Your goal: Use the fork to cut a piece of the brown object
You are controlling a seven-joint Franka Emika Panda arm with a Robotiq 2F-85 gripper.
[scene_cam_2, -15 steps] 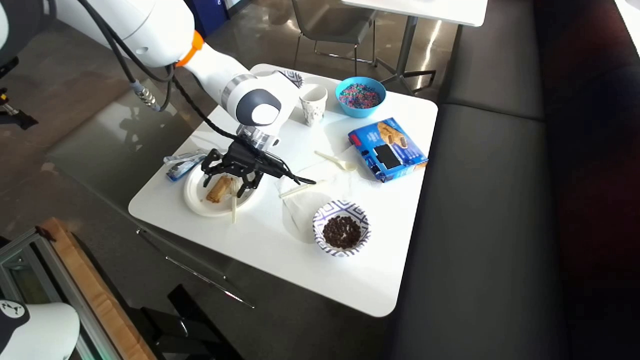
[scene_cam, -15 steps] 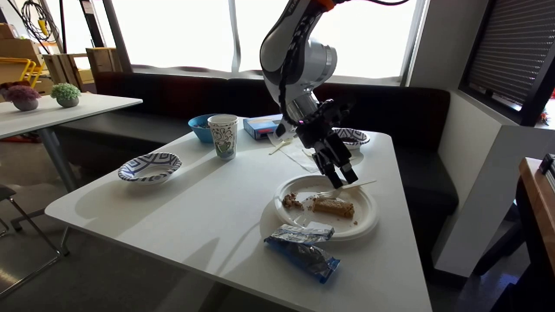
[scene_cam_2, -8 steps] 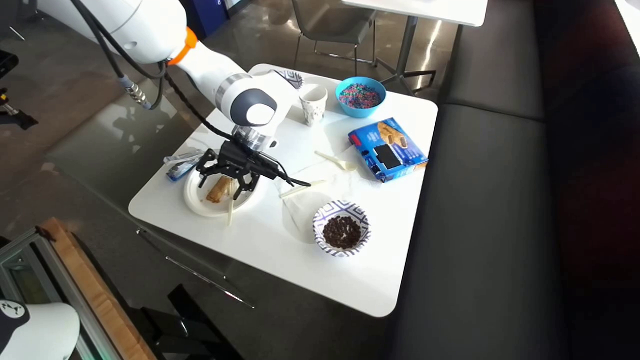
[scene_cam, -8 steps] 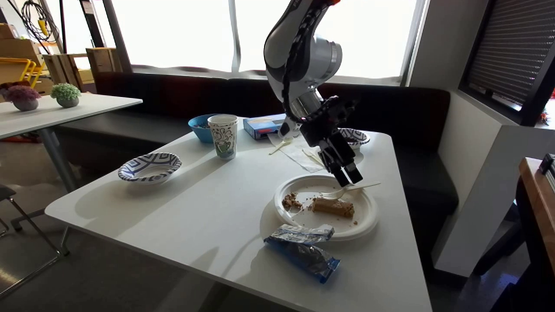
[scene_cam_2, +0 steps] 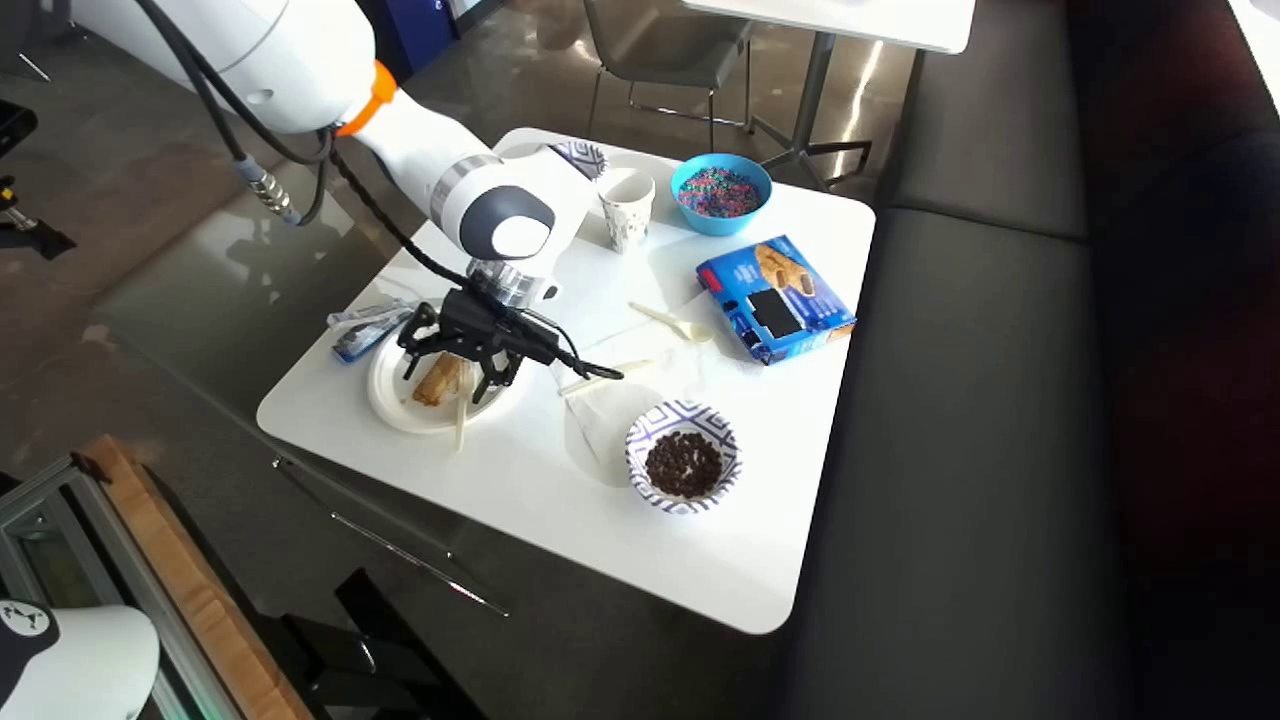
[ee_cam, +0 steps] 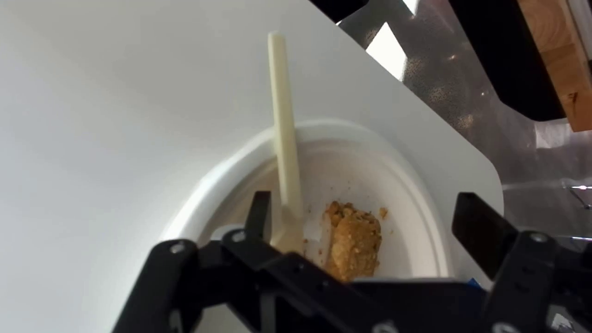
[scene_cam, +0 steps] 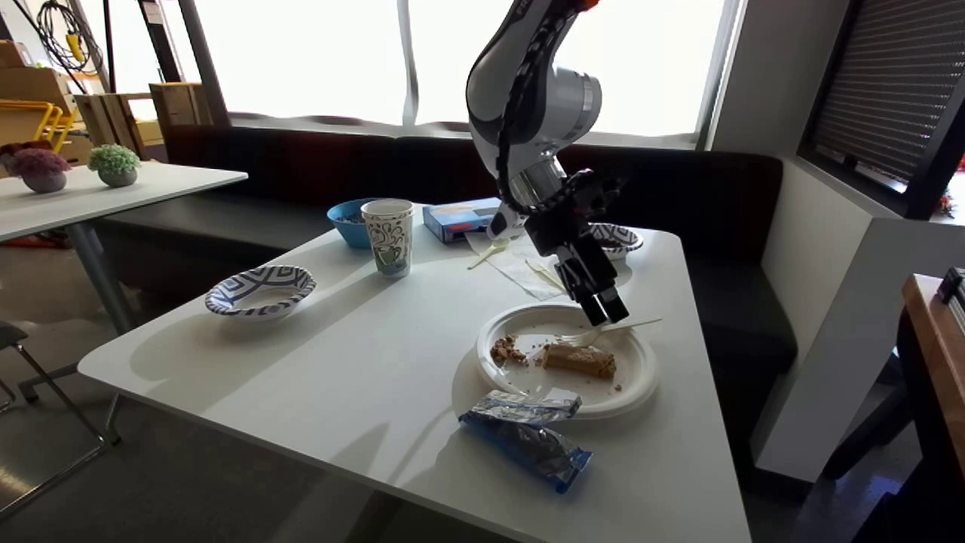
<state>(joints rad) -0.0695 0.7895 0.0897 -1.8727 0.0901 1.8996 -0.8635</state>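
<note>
in the wrist view the gripper (ee_cam: 364,206) has its fingers (ee_cam: 478,226) wide apart, holding nothing. the fork (ee_cam: 286,148) shows just beside one finger, on the inner side, its long axis running across the closing line; the brown bar (ee_cam: 355,243) also shows between the fingers. my guess: the next move calls for a shift fork-side and down, so the fingers take only the handle.

in an exterior view the fork (scene_cam: 632,324) lies right below the fingertips, tines inside the plate (scene_cam: 491,377), handle out past the rim; whether gripper and fork touch, i cannot tell.

in an exterior view the brown bar (scene_cam_2: 437,382) lies on the plate just beside the fork, the two running roughly the same way.
</note>
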